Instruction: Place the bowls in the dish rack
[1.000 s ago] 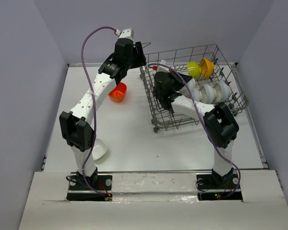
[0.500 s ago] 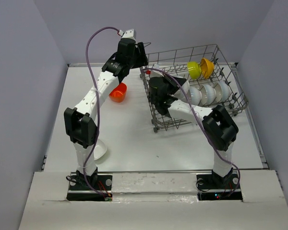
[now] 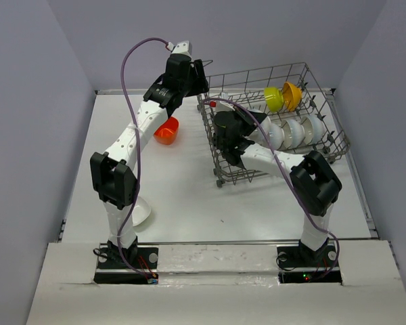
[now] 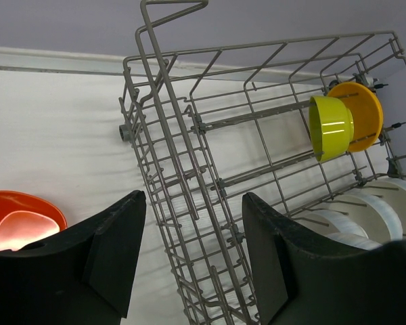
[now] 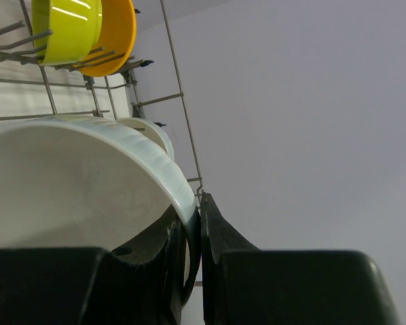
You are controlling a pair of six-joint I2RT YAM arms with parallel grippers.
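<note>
The grey wire dish rack point(image 3: 325, 145) stands at the right of the table. In its back row a lime green bowl point(image 3: 273, 99) and an orange-yellow bowl point(image 3: 293, 95) stand on edge, with white bowls point(image 3: 300, 130) in a row in front. My right gripper point(image 5: 201, 203) is inside the rack, shut on the rim of a white bowl point(image 5: 81, 183). My left gripper point(image 4: 193, 200) hangs open over the rack's left wall point(image 4: 183, 176), holding nothing. A red-orange bowl point(image 3: 166, 130) sits on the table left of the rack, and another white bowl point(image 3: 141, 213) lies by the left arm's base.
The rack's tall left wall and corner post point(image 4: 152, 40) rise just under my left fingers. The table's back edge point(image 3: 142, 91) and grey walls close the scene. Bare table point(image 3: 183, 183) lies between the rack and the arm bases.
My left arm has swung slightly toward the rack's back left corner. My right gripper has shifted a little inside the rack with the white bowl.
</note>
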